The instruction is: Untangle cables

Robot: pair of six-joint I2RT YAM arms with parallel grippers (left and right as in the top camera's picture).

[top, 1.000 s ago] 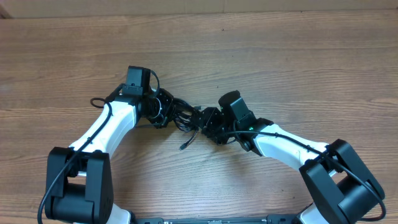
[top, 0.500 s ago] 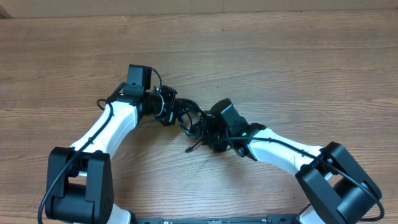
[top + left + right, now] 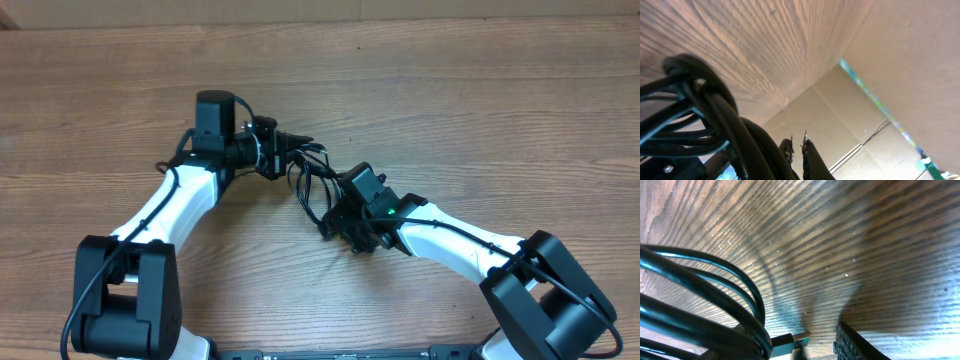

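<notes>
Since the earlier frame, the left gripper has been carried up and away across the table, while the right gripper has been drawn down and slightly left. The cables are now stretched between the two.

The cables are seen as a loose black tangle hanging between the grippers, mostly lifted off the wood. The opposite pull appears meant to open the knot so that strands can be separated.

In the left wrist view the fingertips are seen almost touching, with only a narrow slit between them. A bunch of cable is looped close beside them, but the jaws are judged to be closed without it between them.

In the right wrist view only one finger pad is shown, so the state of those jaws cannot be told.

Two arms and two grippers are counted. At least three strands are seen curving in the right wrist view. One plug is visible, lying on the wood.
</notes>
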